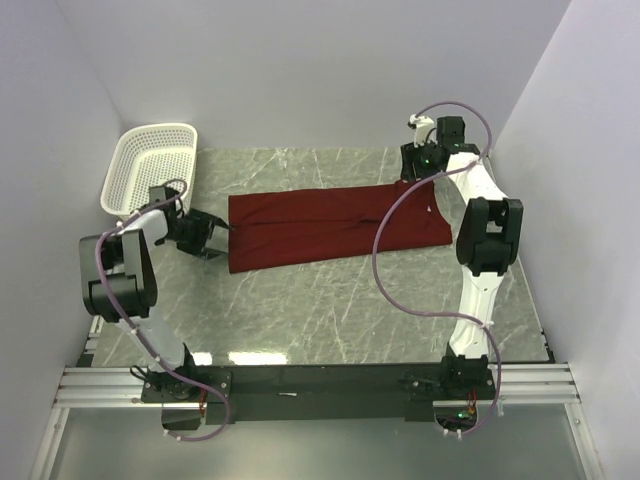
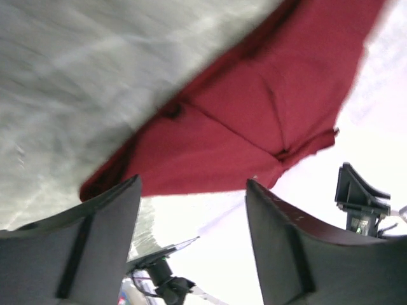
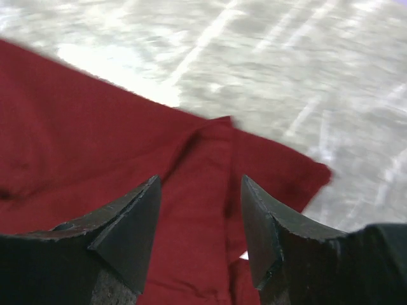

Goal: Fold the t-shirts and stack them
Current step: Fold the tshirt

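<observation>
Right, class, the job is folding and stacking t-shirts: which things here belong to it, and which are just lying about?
Belongs to the job: maroon t-shirt, spread on the table; left hand and right hand, both open at its ends.
Just lying about: white basket, at the table's far left corner.

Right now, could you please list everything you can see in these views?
t-shirt: one, dark red, lying as a long band across the table's middle
basket: one, white perforated, far left corner by the wall
table: one, grey marbled, under everything
cables: two, purple, one looping along each arm
left arm: one, white and black, near left; jaws open beside the shirt's left end
right arm: one, white and black, right side; jaws open over the shirt's far right end
</observation>
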You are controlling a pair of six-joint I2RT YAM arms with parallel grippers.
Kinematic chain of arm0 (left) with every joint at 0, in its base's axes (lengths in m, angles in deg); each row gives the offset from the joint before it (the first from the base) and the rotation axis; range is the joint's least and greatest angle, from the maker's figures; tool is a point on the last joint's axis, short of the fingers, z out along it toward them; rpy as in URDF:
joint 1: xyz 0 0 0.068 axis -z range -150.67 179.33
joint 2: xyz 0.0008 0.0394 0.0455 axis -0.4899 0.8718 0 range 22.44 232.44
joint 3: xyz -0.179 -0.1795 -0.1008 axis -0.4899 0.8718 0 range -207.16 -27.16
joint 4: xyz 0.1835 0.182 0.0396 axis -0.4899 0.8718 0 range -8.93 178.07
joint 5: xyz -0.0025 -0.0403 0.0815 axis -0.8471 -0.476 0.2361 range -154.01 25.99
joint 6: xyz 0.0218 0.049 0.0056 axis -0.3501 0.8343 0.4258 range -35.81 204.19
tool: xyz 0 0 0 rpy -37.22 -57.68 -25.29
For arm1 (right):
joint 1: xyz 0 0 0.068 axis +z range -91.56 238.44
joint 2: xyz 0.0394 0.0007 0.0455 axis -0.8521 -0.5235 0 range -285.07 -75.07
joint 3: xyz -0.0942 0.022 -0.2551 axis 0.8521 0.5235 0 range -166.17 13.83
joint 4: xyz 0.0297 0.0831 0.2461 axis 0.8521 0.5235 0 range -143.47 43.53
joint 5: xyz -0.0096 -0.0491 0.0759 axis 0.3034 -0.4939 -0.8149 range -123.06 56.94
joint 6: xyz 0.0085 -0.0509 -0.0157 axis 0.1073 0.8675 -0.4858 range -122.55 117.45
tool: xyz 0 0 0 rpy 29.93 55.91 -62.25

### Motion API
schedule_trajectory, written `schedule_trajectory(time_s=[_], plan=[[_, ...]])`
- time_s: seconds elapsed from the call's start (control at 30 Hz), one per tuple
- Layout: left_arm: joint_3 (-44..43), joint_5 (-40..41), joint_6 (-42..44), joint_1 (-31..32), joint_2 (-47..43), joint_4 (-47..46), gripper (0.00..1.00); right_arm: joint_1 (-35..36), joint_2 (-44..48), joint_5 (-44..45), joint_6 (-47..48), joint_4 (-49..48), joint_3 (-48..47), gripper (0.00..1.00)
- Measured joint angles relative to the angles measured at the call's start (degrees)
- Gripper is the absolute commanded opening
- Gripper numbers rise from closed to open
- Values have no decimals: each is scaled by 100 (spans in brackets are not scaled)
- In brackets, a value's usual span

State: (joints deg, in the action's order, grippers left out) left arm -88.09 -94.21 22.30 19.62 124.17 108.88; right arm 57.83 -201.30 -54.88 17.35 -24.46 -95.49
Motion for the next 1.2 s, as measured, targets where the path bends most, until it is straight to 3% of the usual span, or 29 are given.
schedule_trajectory(time_s=[0.37, 0.7, 1.2], plan=[[-170, -153, 1821, 0, -1976, -496, 82, -4, 702, -1714, 85, 767, 807, 51], [723, 960, 3134, 4, -4540, -817, 88, -4, 942, -1631, -1235, 706, 1821, 51], [1123, 955, 3377, 4, -4800, -817, 87, 70, 262, -1012, -2555, 450, 1637, 51]])
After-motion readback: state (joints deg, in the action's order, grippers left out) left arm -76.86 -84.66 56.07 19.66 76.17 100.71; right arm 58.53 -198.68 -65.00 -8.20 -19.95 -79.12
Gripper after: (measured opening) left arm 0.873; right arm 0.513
